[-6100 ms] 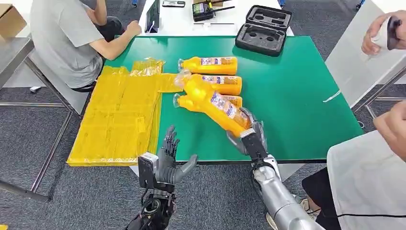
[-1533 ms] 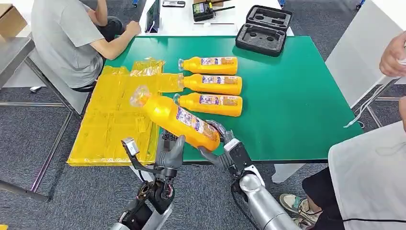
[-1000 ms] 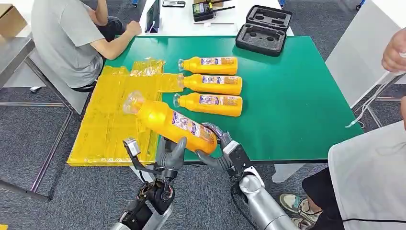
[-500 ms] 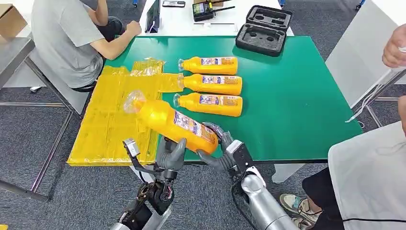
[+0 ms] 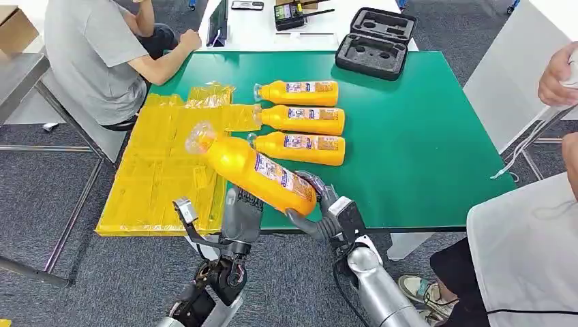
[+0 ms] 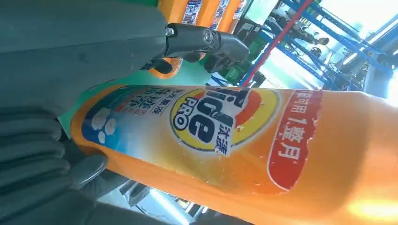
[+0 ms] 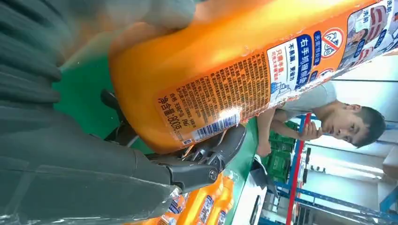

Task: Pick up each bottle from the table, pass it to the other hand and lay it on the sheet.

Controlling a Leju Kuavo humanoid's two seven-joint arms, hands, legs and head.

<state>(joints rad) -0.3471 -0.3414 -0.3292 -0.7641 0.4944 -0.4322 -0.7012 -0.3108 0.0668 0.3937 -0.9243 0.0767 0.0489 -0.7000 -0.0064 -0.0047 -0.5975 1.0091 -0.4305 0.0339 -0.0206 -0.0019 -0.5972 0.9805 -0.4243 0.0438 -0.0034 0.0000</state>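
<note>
My right hand [image 5: 327, 211] grips the base of an orange bottle [image 5: 255, 174], which slants in the air over the table's near edge with its clear cap toward the yellow sheet [image 5: 163, 170]. My left hand [image 5: 240, 214] stands upright just under the bottle's middle. In the left wrist view the bottle [image 6: 244, 140] is in front of the dark fingers [image 6: 42, 164], while the thumb [image 6: 206, 42] stands off it. In the right wrist view the bottle [image 7: 211, 70] sits in my right hand's grasp. Three more orange bottles [image 5: 303, 119] lie in a row on the green table [image 5: 422, 136].
A person [image 5: 88, 54] sits at the far left, beside the sheet. Another person [image 5: 525, 252] stands at the right edge. An open black case [image 5: 375, 41] lies at the table's far edge. The sheet hangs over the table's left side.
My right hand carried the bottle from above the row leftward to my left hand. In the last half second the bottle rose slightly.
</note>
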